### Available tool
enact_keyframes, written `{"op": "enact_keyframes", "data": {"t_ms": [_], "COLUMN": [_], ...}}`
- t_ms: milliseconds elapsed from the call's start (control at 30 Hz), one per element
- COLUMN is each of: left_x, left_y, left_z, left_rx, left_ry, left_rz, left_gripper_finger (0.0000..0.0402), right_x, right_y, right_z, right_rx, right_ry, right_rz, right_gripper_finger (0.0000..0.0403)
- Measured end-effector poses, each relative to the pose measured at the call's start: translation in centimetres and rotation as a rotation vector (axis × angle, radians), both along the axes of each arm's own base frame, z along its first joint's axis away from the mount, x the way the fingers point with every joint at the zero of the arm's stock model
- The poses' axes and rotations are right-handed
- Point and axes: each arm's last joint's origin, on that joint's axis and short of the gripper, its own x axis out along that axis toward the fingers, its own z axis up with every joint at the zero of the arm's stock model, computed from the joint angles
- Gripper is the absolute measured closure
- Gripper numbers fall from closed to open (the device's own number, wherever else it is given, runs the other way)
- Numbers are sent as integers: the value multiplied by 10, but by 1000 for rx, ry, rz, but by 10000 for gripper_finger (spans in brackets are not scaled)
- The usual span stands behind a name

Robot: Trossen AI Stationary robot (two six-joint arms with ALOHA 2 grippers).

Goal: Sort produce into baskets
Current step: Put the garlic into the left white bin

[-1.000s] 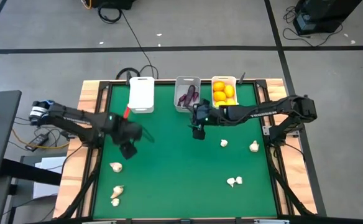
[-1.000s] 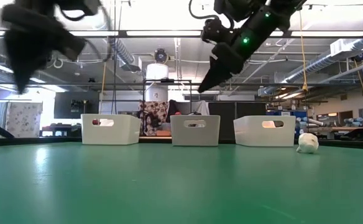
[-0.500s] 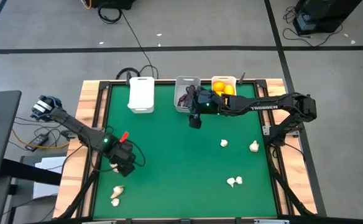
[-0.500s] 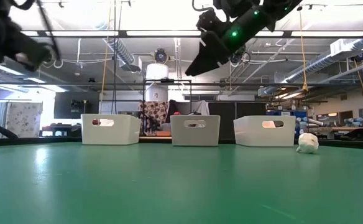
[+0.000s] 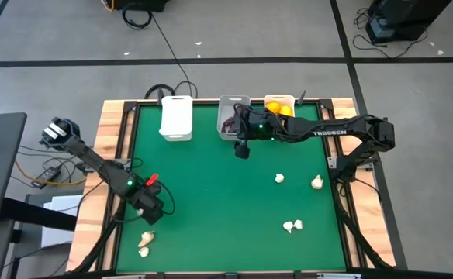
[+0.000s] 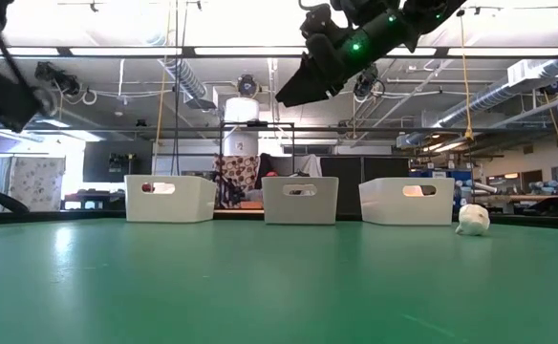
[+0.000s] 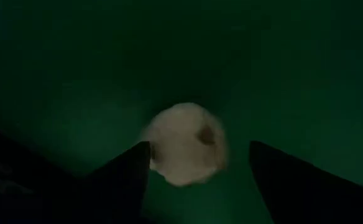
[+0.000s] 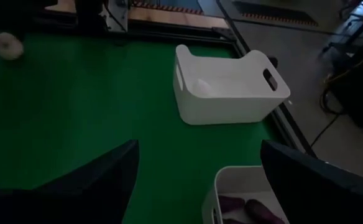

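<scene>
Left gripper [image 5: 146,207], fingers spread, hangs directly over 1 garlic bulb [image 7: 184,144], bulb centred between them; right gripper [image 5: 242,147], also spread and empty, waits at the table's 12 o'clock.

A robotics lab or workshop is showing here. Two arms [image 5: 319,133] are working over a green table [image 5: 211,186] framed in wood, on a grey floor crossed by dark tape lines [image 5: 211,60] and cables [image 5: 160,35]. Exposed ducts [image 6: 179,81], strip lights [image 6: 231,51] and cluttered benches [image 6: 537,203] are filling the room behind.
</scene>
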Motion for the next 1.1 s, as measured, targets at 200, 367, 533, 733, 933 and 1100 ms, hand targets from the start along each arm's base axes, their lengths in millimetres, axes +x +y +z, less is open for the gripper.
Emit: {"op": "enact_keyframes", "data": {"t_ms": [200, 367, 533, 733, 933, 1100], "left_x": [-9, -10, -4, 6, 25, 41], "left_y": [6, 7, 6, 17, 49, 83], "left_z": [-14, -17, -10, 0, 8, 22], "left_rx": [43, 61, 91, 184, 292, 366], "left_ry": [46, 36, -24, -74, -120, -153], "left_rz": [-5, -5, 1, 13, 13, -30], "left_gripper_finger": [142, 207, 261, 243, 237, 236], "right_x": [0, 0, 0, 0, -1, -3], "right_y": [0, 0, 0, 1, 11, 15], "right_z": [0, 0, 0, 0, 17, 18], "right_rx": [0, 1, 0, 6, -4, -20], "right_ry": [1, 2, 1, 8, 40, 91], "right_rz": [0, -1, -1, -1, 3, -23], "right_gripper_finger": [57, 57, 57, 57, 57, 57]}}
